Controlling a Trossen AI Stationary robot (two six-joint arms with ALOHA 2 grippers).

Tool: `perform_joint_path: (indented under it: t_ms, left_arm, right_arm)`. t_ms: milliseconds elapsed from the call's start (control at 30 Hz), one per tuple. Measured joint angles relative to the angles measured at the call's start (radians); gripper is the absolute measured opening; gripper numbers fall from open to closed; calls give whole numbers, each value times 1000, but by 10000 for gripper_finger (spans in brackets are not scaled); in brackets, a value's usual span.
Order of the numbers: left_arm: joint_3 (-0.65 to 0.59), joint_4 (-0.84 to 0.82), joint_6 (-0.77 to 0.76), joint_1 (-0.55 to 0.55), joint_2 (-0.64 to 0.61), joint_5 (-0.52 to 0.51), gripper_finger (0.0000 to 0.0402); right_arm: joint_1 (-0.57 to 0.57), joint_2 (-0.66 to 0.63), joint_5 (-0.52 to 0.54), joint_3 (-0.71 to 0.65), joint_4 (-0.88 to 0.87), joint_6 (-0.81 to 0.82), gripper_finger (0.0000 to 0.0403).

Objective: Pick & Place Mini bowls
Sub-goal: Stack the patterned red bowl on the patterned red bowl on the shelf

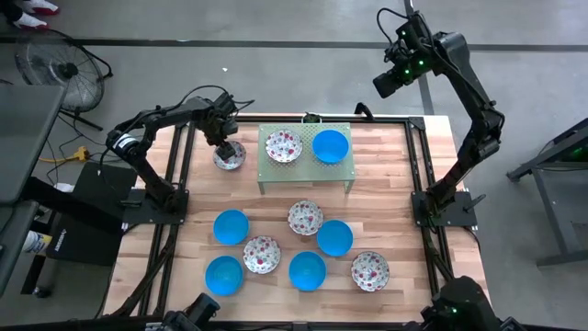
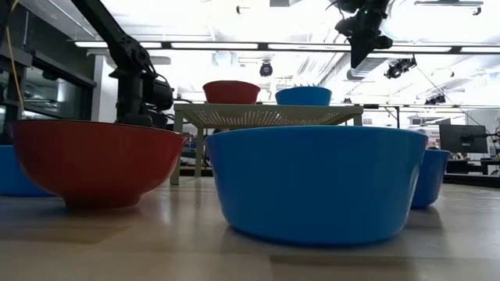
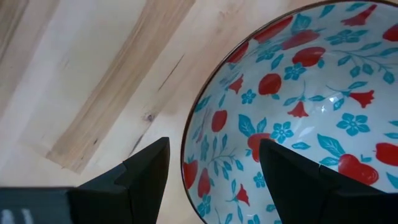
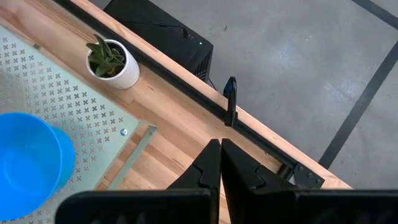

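At the table's far left, the left gripper point(image 1: 226, 145) hangs low over a floral mini bowl point(image 1: 230, 155), its fingers point(image 3: 146, 171) spread wide astride the rim. To do this step well, I judge one finger should drop inside the wall and one outside, then close squarely before lifting toward the green stand point(image 1: 306, 171). Counting bowls: five floral and five blue, one of each on the stand. At the far right, the right gripper point(image 1: 386, 83) waits high, pinched shut and empty.
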Motion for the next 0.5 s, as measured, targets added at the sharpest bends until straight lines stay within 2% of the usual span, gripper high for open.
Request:
perform_joint_path:
  t_ms: [333,500]
  left_arm:
    - [1,10,7,0,0,44,241]
    - [1,7,7,0,0,46,211]
  right_arm:
    - [0,0,0,0,4,-1,0]
    - [0,0,-9,0,4,-13,0]
